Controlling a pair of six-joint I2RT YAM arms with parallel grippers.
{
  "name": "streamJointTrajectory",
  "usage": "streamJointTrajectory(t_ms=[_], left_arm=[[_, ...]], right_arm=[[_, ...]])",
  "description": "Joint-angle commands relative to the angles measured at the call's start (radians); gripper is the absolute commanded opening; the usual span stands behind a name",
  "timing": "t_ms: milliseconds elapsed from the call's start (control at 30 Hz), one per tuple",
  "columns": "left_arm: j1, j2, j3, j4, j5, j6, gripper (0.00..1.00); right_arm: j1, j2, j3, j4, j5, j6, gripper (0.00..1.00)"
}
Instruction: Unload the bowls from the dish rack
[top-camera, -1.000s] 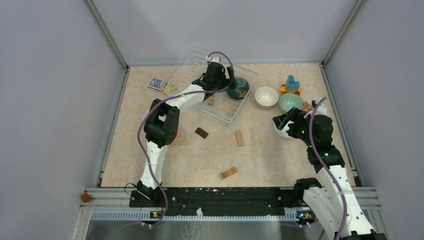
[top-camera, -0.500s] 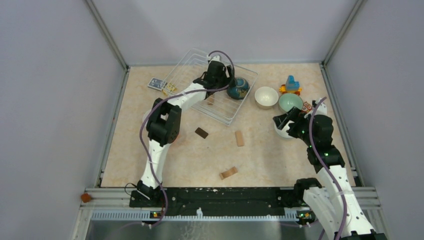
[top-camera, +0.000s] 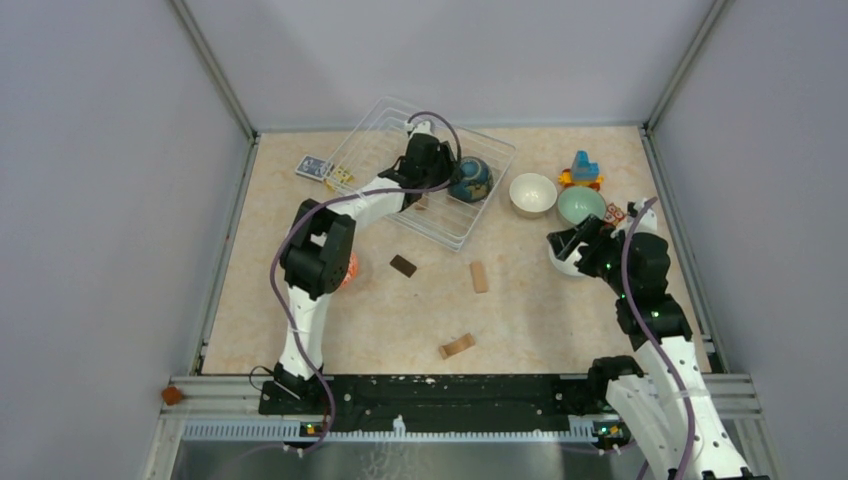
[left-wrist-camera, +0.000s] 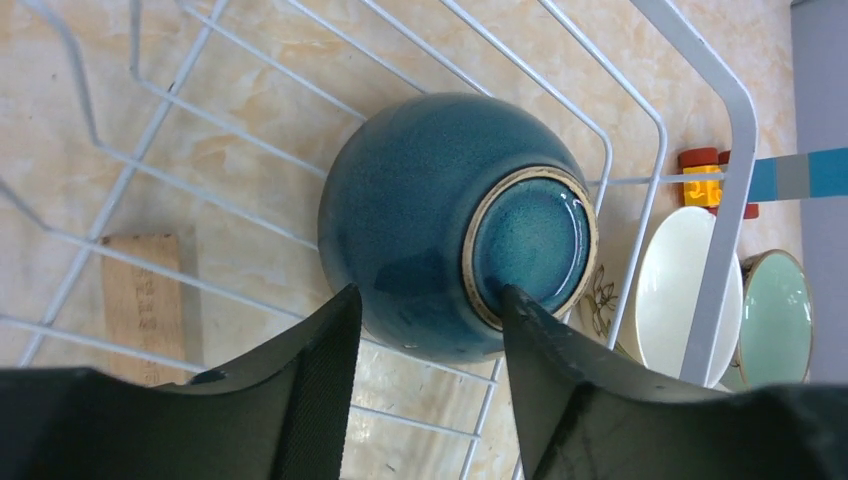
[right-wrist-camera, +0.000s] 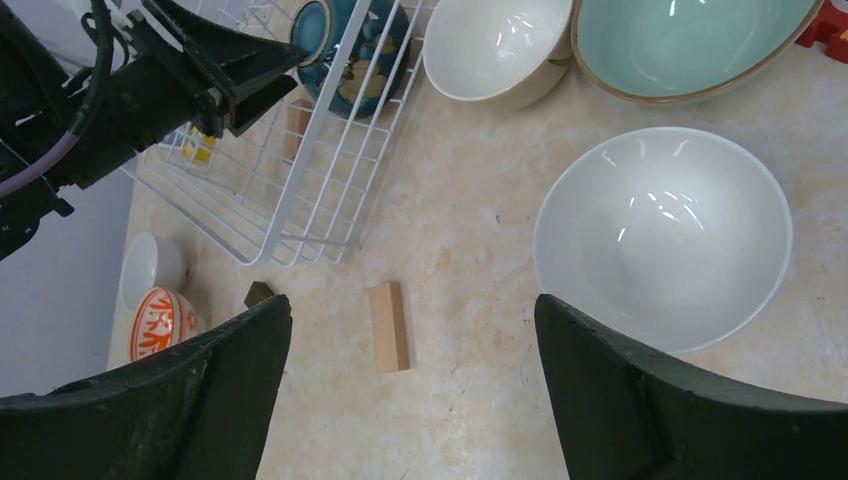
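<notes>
Now straddling the dark blue bowl (left-wrist-camera: 420, 220) in the dish rack (left-wrist-camera: 737, 140), left fingers (left-wrist-camera: 300, 400) half-wide, right fingers (right-wrist-camera: 180, 400) wide, empty; next: clamp, lift

The dish rack (left-wrist-camera: 742, 150) is white; the dark blue bowl (left-wrist-camera: 410, 210) is speckled, the mint green bowl (right-wrist-camera: 690, 40) tan-rimmed.

Overhead wide view, close wrist views, sharing dish rack (top-camera: 370, 140)

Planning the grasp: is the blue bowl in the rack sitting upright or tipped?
Tipped on its side: the blue bowl shows its foot ring to the left wrist camera, lying inside the rack.
</notes>
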Motion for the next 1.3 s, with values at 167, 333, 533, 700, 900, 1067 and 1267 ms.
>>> streamJointTrajectory(t_ms=[167,333,533,700,900,1067,1267], left_arm=[[0.019,-0.067,-0.205,-0.003,0.061,0.001,0.33],[0.02,-0.074,-0.228,-0.032,0.077,0.006,0.27],[0.021,-0.133,-0.303,-0.03,0.028,0.017,0.25],[0.022,-0.143,-0.326,-0.034,0.033,0.021,0.25],[0.025,-0.145,-0.329,-0.035,0.039,0.024,0.25],[0.03,-0.155,-0.328,-0.046,0.033,0.033,0.25],[0.031,-0.205,-0.34,-0.082,0.029,0.04,0.25]], right_arm=[[-0.005,-0.01,0.021,0.006,-0.007,0.021,0.89],[-0.005,-0.006,0.018,0.01,-0.011,0.031,0.89],[-0.005,0.093,0.076,0.048,-0.097,0.007,0.8],[0.042,0.253,0.206,0.13,-0.145,-0.092,0.8],[0.177,0.565,0.523,0.084,-0.183,-0.367,0.77],[0.182,0.879,0.739,0.076,-0.318,-0.399,0.69],[0.207,1.196,1.015,-0.014,-0.347,-0.462,0.58]])
